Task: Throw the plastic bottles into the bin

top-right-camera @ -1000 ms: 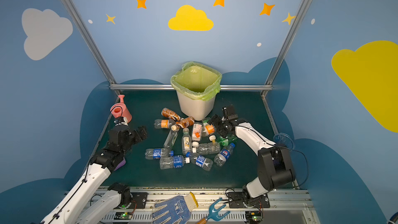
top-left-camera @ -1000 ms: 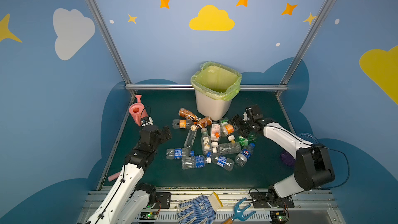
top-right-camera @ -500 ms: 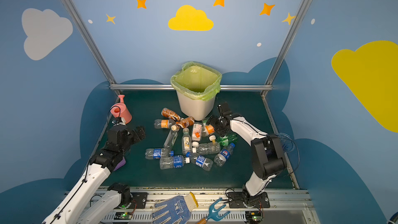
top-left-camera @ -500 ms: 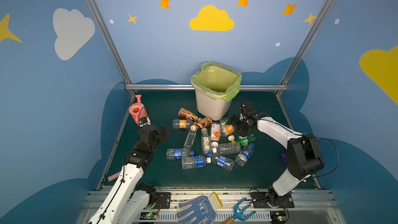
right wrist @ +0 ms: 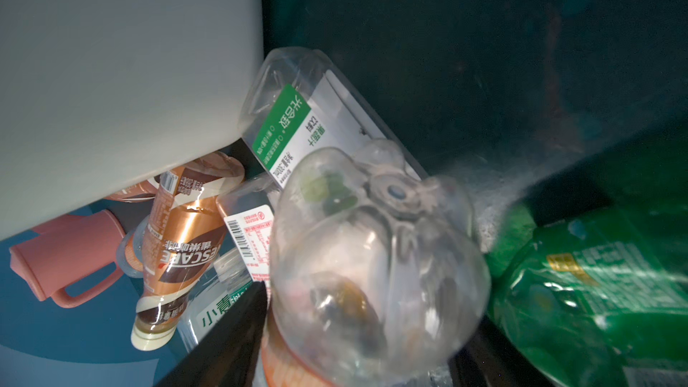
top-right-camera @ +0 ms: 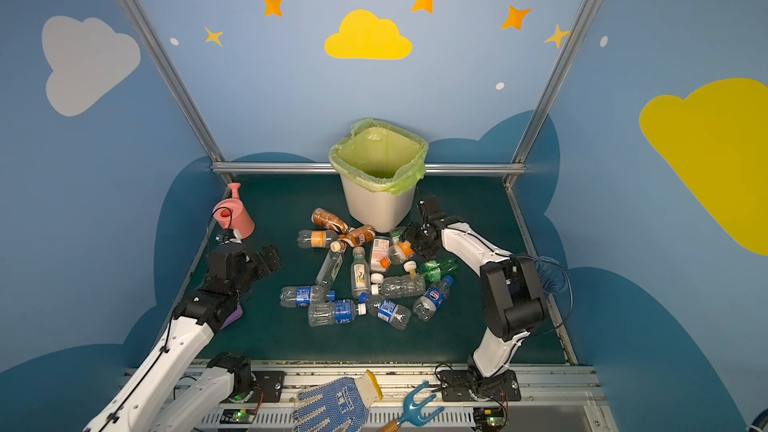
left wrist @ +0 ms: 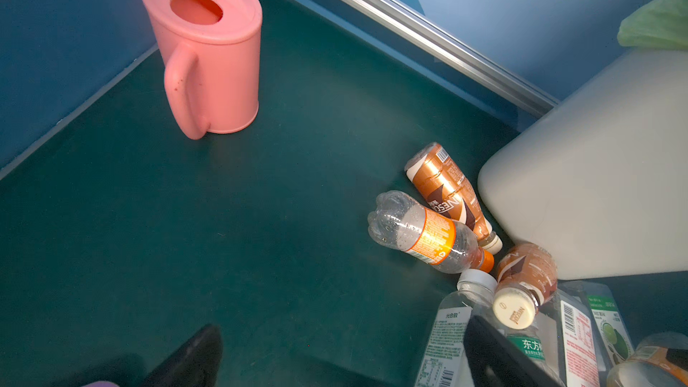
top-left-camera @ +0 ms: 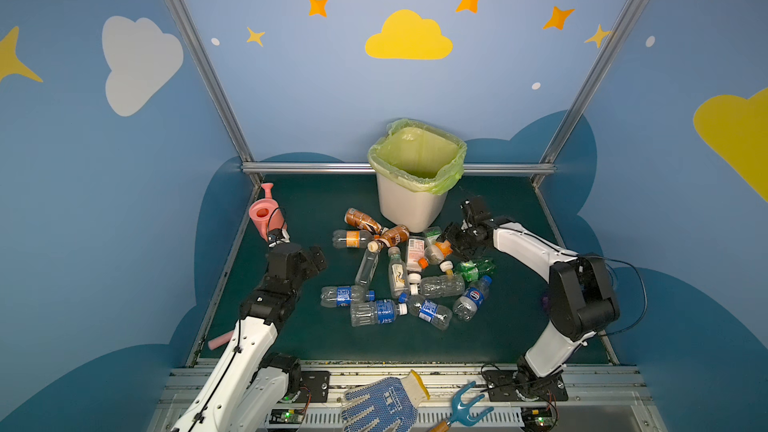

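Several plastic bottles lie in a heap on the green mat in front of the bin, an off-white wastebasket with a light-green liner, seen in both top views. My right gripper reaches to the heap's right back corner beside the bin. In the right wrist view the right gripper is shut on a clear orange-labelled bottle, one finger against each side. That orange-labelled bottle still rests among the others. My left gripper stands open left of the heap, over bare mat in the left wrist view.
A pink watering can stands at the back left corner. A green bottle lies against the held one. A dotted glove and a blue hand fork lie on the front rail. Blue walls and a metal bar enclose the mat.
My right gripper has shifted slightly left at the heap beside the bin, and its fingers have narrowed round the orange-labelled bottle. The left arm has hardly moved.
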Robot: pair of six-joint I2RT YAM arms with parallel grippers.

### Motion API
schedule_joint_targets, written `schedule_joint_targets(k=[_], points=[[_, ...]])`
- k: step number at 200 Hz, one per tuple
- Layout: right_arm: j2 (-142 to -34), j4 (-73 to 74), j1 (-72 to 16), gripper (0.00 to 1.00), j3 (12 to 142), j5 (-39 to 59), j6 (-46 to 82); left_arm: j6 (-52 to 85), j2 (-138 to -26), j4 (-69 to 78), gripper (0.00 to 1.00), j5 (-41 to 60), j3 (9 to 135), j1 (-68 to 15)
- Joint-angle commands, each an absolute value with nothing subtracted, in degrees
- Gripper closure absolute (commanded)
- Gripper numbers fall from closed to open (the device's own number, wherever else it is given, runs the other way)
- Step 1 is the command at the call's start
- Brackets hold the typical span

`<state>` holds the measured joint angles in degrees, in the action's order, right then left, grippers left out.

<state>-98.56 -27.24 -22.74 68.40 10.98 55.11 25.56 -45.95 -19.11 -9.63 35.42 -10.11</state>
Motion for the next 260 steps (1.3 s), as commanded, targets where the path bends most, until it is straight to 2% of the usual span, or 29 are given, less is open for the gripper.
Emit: schedule_joint_targets(k=[1, 41, 121, 150, 187, 224, 260], points=[[-99.9, -27.6, -23.1, 0.29, 69.5, 9.8, 55.4, 25.8, -45.7, -19.1, 0.00, -9.6, 35.0, -9.7], [-100.6, -26.2, -22.9, 0.34, 69.6, 9.7, 55.5, 25.9, -45.6, -19.0, 0.00, -9.4, 34.9, -9.4], [-98.4, -22.4, -22.3, 0.54, 68.6, 10.4, 56.1, 26.5, -45.7, -19.1, 0.00, -9.3, 34.7, -9.0], [-95.4, -21.6, -21.8, 0.54, 69.2, 10.6, 54.6, 27.0, -46.1, -19.3, 0.00, -9.6, 34.8, -8.7], [-86.0, -24.5, -18.0, 0.54, 73.4, 9.6, 47.7, 28.9, -47.2, -20.4, 0.00, -11.0, 34.9, -8.4], [-74.4, -30.8, -9.9, 0.53, 85.8, 6.8, 36.4, 30.7, -48.0, -20.1, 0.00, -11.4, 34.7, -8.0], [-68.2, -29.0, -4.2, 0.52, 97.8, 4.3, 33.4, 32.8, -49.0, -19.7, 0.00, -11.5, 34.2, -7.9]])
